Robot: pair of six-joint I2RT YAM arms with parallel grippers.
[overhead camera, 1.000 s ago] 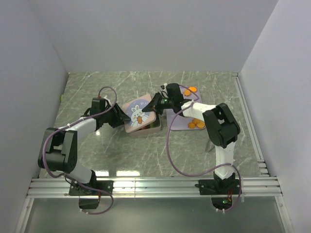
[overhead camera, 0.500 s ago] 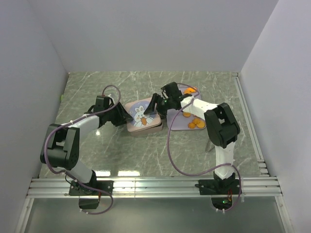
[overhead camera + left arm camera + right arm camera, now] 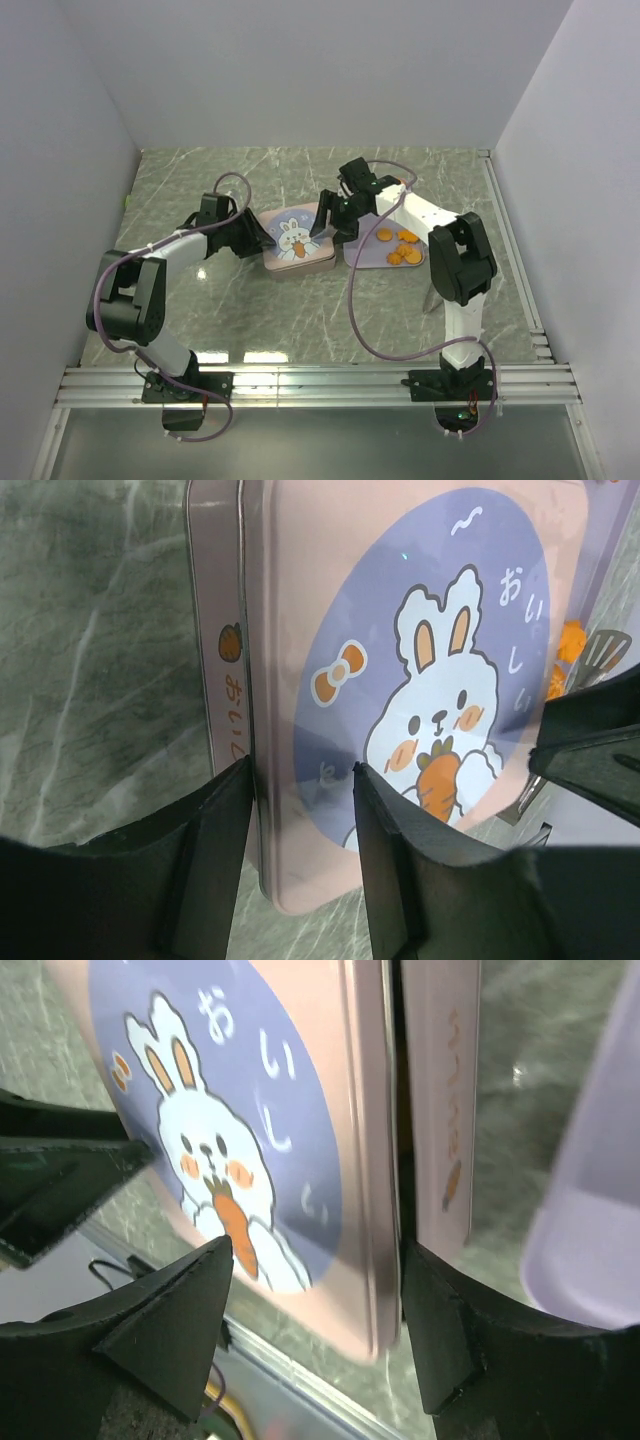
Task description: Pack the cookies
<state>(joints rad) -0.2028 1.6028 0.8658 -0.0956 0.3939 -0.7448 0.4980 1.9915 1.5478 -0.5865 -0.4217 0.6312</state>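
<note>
A square tin sits mid-table with its pink rabbit lid (image 3: 295, 238) on it, its right side still a little raised. My left gripper (image 3: 263, 239) is shut on the lid's left edge (image 3: 400, 630), one finger against the tin's side wall (image 3: 215, 630), the other over the lid top. My right gripper (image 3: 326, 221) stands open around the lid's right edge (image 3: 250, 1080), its right finger close by the tin wall (image 3: 445, 1110). Orange cookies (image 3: 404, 255) lie on the lavender tray (image 3: 372, 258) to the right; a few cookies (image 3: 571, 640) peek past the lid. The tin's inside is hidden.
The lavender tray's rim (image 3: 590, 1250) lies just right of the tin. White walls close in the marble table on three sides. The right arm's cable (image 3: 350, 300) loops over the table in front of the tray.
The lid was held tilted above the tin by both grippers; it now lies on the tin, its right side still a little raised. My right gripper has opened and let go of it. The left still grips.
</note>
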